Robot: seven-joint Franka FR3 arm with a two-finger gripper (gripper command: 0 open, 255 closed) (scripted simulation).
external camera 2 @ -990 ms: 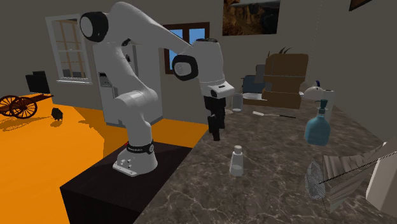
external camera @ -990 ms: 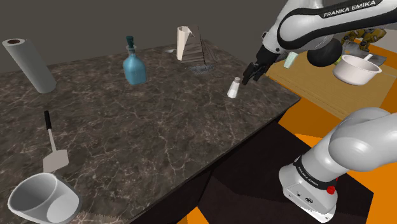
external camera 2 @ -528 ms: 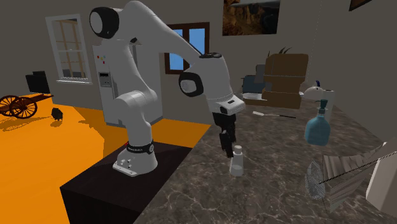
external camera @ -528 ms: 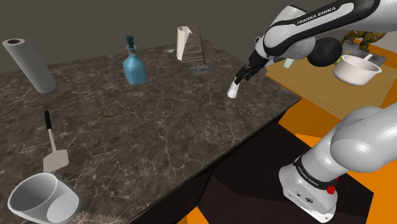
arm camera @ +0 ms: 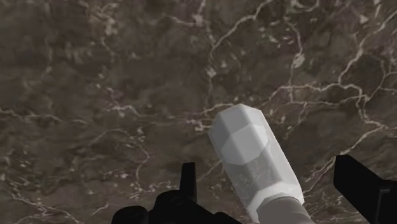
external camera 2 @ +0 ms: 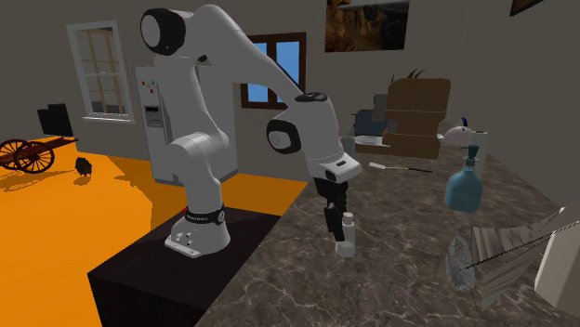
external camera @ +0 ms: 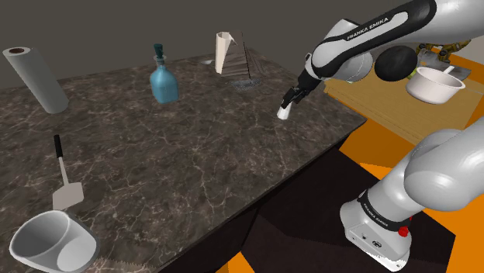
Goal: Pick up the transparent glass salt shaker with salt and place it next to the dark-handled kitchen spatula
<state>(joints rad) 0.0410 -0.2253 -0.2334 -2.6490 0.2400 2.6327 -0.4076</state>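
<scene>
The salt shaker (external camera: 284,111) is a small pale, translucent bottle with a lighter cap, standing upright near the dark marble table's (external camera: 194,155) edge at the shoulder view's right. My black gripper (external camera: 292,98) has come down over it and is open. In the wrist view the shaker (arm camera: 254,162) lies between the fingers (arm camera: 188,184), with gaps on both sides. The second exterior view shows the gripper (external camera 2: 333,219) right beside the shaker (external camera 2: 346,236). The dark-handled spatula (external camera: 61,172) lies flat far off at the shoulder view's left.
A blue bottle (external camera: 164,81), a paper towel roll (external camera: 35,77) and a pale upright utensil holder (external camera: 231,56) stand along the table's back. A white bowl (external camera: 51,242) lies below the spatula. Beyond the table edge sits a wooden surface with a white pot (external camera: 433,84).
The gripper has swung toward the shoulder view's left and dropped, from beside the shaker to straddling its top. The shaker has stayed put.
</scene>
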